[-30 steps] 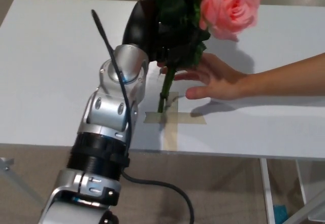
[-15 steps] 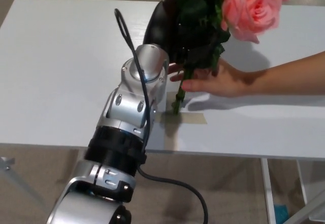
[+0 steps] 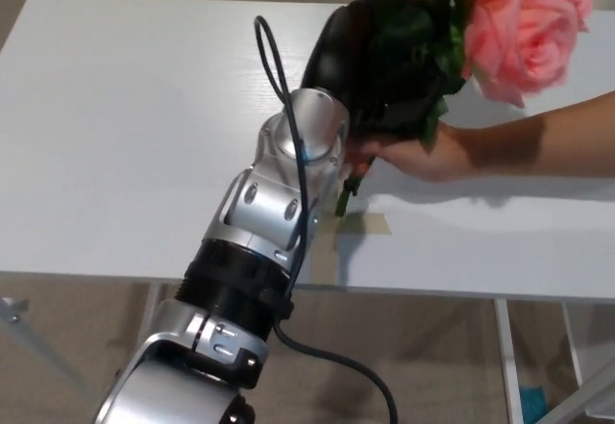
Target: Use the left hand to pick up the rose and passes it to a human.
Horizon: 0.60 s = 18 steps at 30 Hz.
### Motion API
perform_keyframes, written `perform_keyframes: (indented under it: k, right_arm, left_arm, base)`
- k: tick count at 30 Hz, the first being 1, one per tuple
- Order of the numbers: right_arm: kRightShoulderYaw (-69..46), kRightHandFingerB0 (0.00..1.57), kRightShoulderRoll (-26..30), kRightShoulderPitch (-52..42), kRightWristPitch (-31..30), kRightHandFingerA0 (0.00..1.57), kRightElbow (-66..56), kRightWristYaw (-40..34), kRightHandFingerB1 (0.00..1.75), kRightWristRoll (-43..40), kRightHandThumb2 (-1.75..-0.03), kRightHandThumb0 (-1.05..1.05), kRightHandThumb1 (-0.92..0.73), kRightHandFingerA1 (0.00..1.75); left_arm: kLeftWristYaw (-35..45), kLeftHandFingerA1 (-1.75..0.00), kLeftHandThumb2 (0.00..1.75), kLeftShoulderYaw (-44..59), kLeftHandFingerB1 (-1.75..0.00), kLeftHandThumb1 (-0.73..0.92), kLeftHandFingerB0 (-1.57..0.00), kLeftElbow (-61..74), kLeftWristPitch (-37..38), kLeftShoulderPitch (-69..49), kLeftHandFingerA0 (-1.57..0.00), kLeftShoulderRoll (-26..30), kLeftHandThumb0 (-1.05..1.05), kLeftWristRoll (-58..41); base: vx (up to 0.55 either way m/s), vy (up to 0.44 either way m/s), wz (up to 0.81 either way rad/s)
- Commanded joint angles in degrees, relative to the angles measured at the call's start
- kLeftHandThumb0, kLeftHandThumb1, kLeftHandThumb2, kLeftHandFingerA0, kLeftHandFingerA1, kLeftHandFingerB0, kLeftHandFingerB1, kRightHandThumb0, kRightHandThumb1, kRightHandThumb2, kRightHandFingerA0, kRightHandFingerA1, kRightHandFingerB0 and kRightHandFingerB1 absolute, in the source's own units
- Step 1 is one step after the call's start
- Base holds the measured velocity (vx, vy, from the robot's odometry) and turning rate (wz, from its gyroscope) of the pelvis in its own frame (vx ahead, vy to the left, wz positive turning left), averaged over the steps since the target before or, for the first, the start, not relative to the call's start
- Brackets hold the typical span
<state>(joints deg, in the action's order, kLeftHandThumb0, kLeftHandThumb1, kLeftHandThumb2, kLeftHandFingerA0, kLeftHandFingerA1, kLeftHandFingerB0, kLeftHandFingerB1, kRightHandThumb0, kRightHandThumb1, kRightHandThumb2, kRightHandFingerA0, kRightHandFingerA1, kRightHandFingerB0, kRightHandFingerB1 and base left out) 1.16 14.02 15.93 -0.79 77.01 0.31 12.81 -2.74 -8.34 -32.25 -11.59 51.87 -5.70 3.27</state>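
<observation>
We are not finding any readable text, label, brand, number or sign on anything that is showing in this view.

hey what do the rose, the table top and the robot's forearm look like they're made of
Rose: pink petals, dark green leaves; possibly artificial fabric, but the picture can't settle real or fake.
Table top: white, matte, likely laminate or painted board, with faint grain lines.
Forearm: brushed silver metal-looking shells with visible screws, and a black ribbed collar, probably plastic or rubber. The left hand looks glossy black plastic.

One rose bunch [image 3: 519, 20] — one robot hand [image 3: 351, 68] — one person's hand [image 3: 423, 155].
</observation>
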Motion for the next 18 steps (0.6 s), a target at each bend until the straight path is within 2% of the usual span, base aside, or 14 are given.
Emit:
perform_keyframes:
  k: [1,7,8,9,15,16,17,18]
  right_arm:
    - [-0.1,0.49,-0.4,-1.1,-0.3,0.55,0.2,0.4,0.37,-0.2,-0.62,-0.41,-0.74,0.39]
    - [-0.5,0.49,-0.4,-1.9,-0.1,0.55,0.3,0.7,0.37,-0.5,-0.62,-0.41,-0.74,0.39]
    - [-0.5,0.49,-0.4,-2.0,0.0,0.54,0.2,0.7,0.37,-0.4,-0.62,-0.41,-0.74,0.39]
    - [-0.5,0.49,-0.6,-1.2,-0.2,0.54,0.1,0.7,0.37,-0.5,-0.62,-0.41,-0.74,0.39]
    - [-0.6,0.49,-0.9,-1.2,-0.3,0.55,0.2,0.4,0.37,-0.4,-0.62,-0.41,-0.74,0.39]
    - [-0.6,0.49,-1.2,-1.1,-0.4,0.55,0.2,0.3,0.37,-0.4,-0.62,-0.41,-0.74,0.39]
    - [-0.6,0.49,-1.2,-1.1,-0.4,0.54,0.2,0.4,0.37,-0.4,-0.62,-0.41,-0.74,0.39]
    - [-0.6,0.49,-1.2,-1.1,-0.4,0.54,0.2,0.5,0.37,-0.4,-0.62,-0.41,-0.74,0.39]
  left_arm:
    - [-0.8,-1.39,0.72,-1.3,-1.18,0.83,-0.73,0.4,-0.3,-1.5,-0.95,-5.8,-0.15,-0.5]
    - [-0.5,-1.34,0.73,-1.9,-1.13,0.82,-0.74,1.0,-1.2,-2.5,-0.98,-5.7,-0.15,-1.1]
    - [-1.0,-1.31,0.73,-2.1,-1.01,0.82,-0.80,1.2,-1.2,-2.7,-1.01,-5.4,-0.15,-0.7]
    - [-0.9,-1.32,0.73,-1.8,-1.00,0.82,-0.80,0.6,-0.9,-1.7,-1.01,-5.0,-0.15,-0.7]
    - [-0.9,-1.41,0.72,-1.9,-1.14,0.82,-0.73,0.7,-0.5,-2.0,-0.93,-4.9,-0.15,-0.7]
    - [-0.5,-1.37,0.72,-1.9,-1.01,0.82,-0.79,0.3,-0.1,-1.8,-0.96,-4.4,-0.16,-0.7]
    - [-0.2,-0.95,0.64,-2.1,-0.54,0.80,-0.87,0.2,0.0,-1.8,-1.07,-4.2,-0.26,-0.5]
    - [0.2,-0.95,0.64,-2.3,-0.54,0.80,-0.87,0.3,-0.1,-1.8,-1.07,-3.8,-0.26,-0.4]
  base:
    - [0.00,0.000,0.00]
    - [0.00,0.000,0.00]
    - [0.00,0.000,0.00]
    - [0.00,0.000,0.00]
    - [0.00,0.000,0.00]
    - [0.00,0.000,0.00]
    - [0.00,0.000,0.00]
    - [0.00,0.000,0.00]
